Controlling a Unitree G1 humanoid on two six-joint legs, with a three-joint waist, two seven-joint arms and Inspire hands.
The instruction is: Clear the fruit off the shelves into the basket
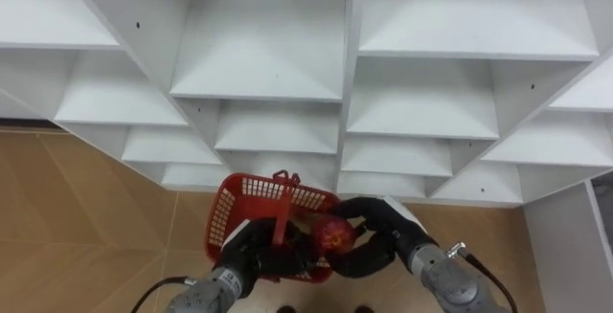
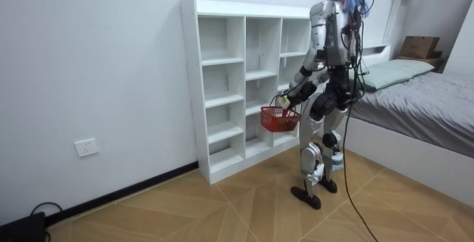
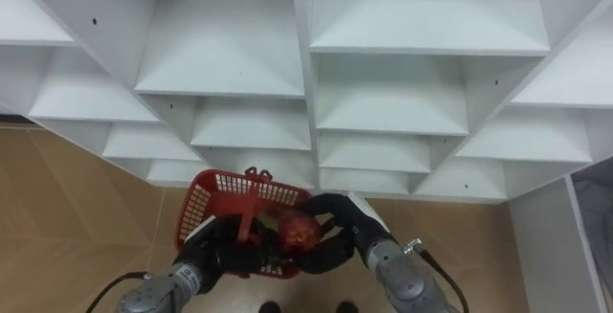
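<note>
I stand facing the white closet [image 1: 278, 74], with a red mesh basket [image 1: 230, 208] held low before me. My left hand [image 1: 251, 251] is at the basket's near side, its fingers curled round the red handle [image 1: 283, 210]. My right hand [image 1: 375, 229] reaches in from the right and is shut on a round red fruit [image 1: 333, 234], held over the basket's right part. In the room view the basket [image 2: 280, 118] hangs at hip height between me and the closet [image 2: 222, 79].
The closet's open shelf compartments [image 3: 402, 93] run in columns and rows right in front of me. Wooden floor [image 1: 77, 208] lies to my left. A bed [image 2: 422, 101] stands to my right, at the room view's right, and a wall socket [image 2: 87, 147] at its left.
</note>
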